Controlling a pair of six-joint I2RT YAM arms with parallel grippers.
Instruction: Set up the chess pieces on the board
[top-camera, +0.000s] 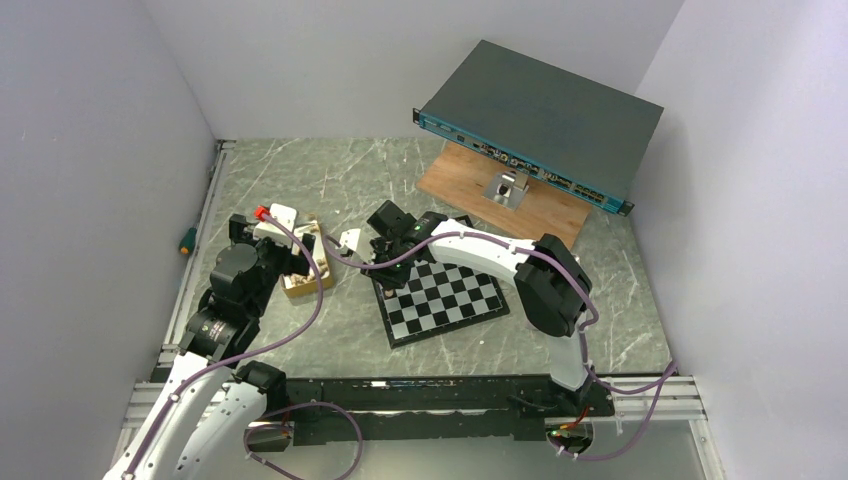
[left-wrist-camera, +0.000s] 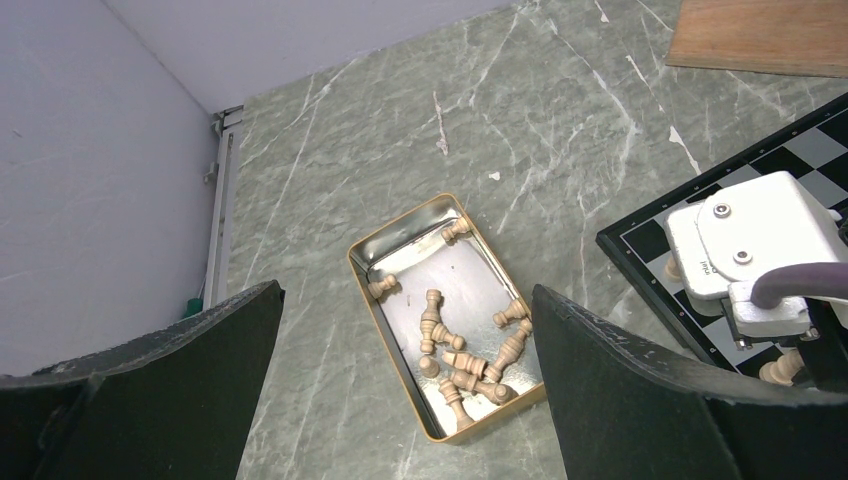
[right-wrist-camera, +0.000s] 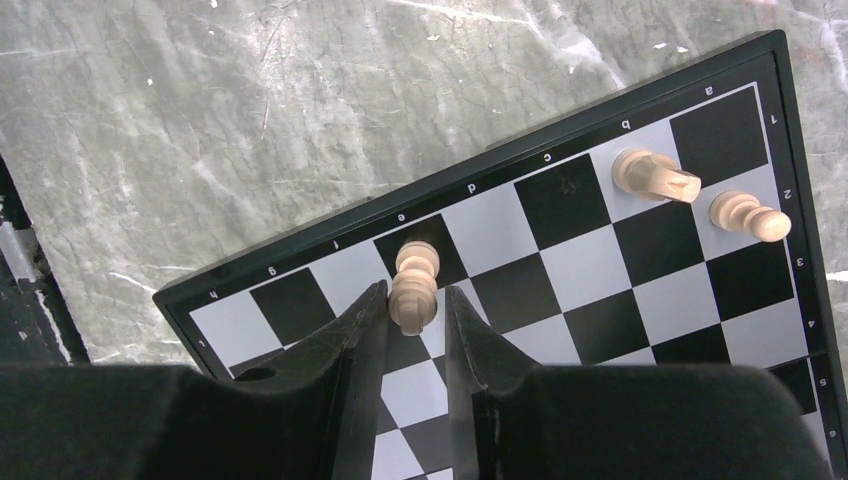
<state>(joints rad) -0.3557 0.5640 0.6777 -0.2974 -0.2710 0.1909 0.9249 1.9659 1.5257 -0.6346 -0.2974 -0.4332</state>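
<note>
The black and silvery-white board lies in front of the right arm and also shows in the left wrist view. My right gripper is over the board's near-left edge, opening around the top of a light tan piece that stands upright on the e-file edge square. Two more tan pieces stand near the board's a and b corner. My left gripper is wide open above a gold tin holding several tan pieces lying on their sides. No dark pieces are in view.
A brown wooden plank carries a tilted grey network switch at the back right. A green-handled tool lies by the left wall rail. The tin sits just left of the board.
</note>
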